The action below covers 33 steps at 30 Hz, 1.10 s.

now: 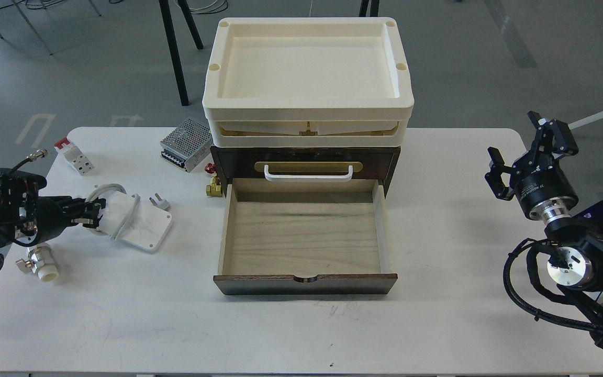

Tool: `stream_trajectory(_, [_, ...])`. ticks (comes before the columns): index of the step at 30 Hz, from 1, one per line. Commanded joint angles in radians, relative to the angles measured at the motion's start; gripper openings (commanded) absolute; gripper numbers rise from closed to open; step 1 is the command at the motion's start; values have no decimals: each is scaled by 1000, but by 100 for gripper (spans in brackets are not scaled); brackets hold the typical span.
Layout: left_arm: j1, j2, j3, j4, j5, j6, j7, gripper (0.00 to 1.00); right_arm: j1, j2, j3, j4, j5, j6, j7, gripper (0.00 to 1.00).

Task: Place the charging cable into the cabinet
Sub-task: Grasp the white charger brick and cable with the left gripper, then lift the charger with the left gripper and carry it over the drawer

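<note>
The charging cable (pixel 142 226), a flat white block with a pale grey cable looped round it and its plug (pixel 158 200) sticking out, lies turned askew on the table's left side. My left gripper (pixel 92 214) is shut on its left end, at the cable loop. The cabinet (pixel 305 156) stands at the table's middle back, dark brown with a white handle (pixel 308 173). Its pale wood drawer (pixel 304 230) is pulled out and holds nothing. My right gripper (pixel 529 152) is open and holds nothing, far right of the cabinet.
Two cream trays (pixel 306 68) are stacked on the cabinet. A perforated metal power-supply box (pixel 186 144), a red-and-white breaker (pixel 74 156) and a brass valve (pixel 213 186) lie left of the cabinet. A white valve (pixel 40 264) lies near my left arm.
</note>
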Motion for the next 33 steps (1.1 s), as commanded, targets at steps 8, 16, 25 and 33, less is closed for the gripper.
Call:
stream_trajectory(8, [-6,107,-19,-9,-246,-4,0,1,0,0,0,0,0,0,0,99])
stream_trajectory(16, [-89,253,-48,-9,-596,-76,0,2,0,0,0,0,0,0,0,99])
stream_trajectory(25, [-225,348,-283,-12,-904,-408,0,3,2,0,0,0,0,0,0,99])
stream_trajectory(33, [-363,383,-436,-151,-906,-510,0,4,0,0,0,0,0,0,0,99])
